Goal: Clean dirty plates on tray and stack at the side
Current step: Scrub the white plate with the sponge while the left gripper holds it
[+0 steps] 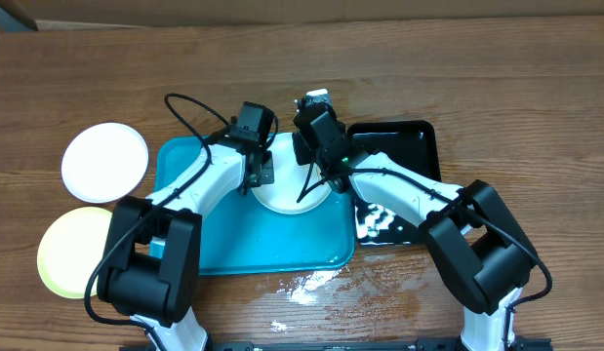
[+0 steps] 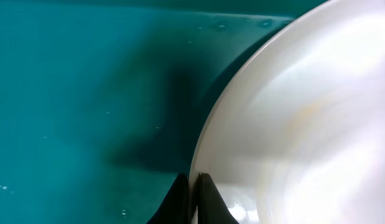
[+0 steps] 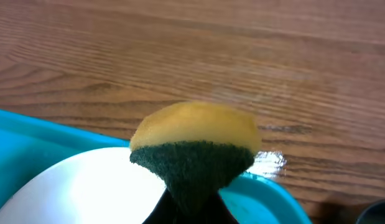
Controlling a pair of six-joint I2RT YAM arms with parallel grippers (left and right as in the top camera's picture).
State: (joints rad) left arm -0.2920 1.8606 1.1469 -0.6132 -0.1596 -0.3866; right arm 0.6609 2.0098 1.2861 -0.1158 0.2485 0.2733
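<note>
Left claw [image 2: 193,198] is pressed together on the rim of the white plate [image 2: 304,124], with one dark finger on each side of the edge, as the left wrist view shows. That plate lies on the teal tray [image 2: 86,93], toward the tray's far right part in the overhead view. Small water drops dot the tray floor.

Right claw [image 1: 316,135] pinches a sponge [image 3: 195,149]. Its yellow side faces up and away and its dark green scouring side faces the wrist camera. The sponge bulges out above the fingers, which are mostly hidden beneath it. It sits at the far edge of the white plate, over the place where plate rim and tray rim meet; whether it touches the plate cannot be told. Seen from overhead, the left claw is at the plate's left rim and the right claw at its far rim.

The teal tray rests on a wooden surface [image 3: 180,50]. Left of it, and apart from it, lie a second white plate [image 1: 104,162] and, nearer the robot, a yellow plate [image 1: 72,252], close together and not stacked. Just right of the teal tray is a black tray [image 1: 409,144] with a pale speckled patch in its near part. A wet patch [image 1: 306,285] glistens on the surface just beside the teal tray's near edge.
</note>
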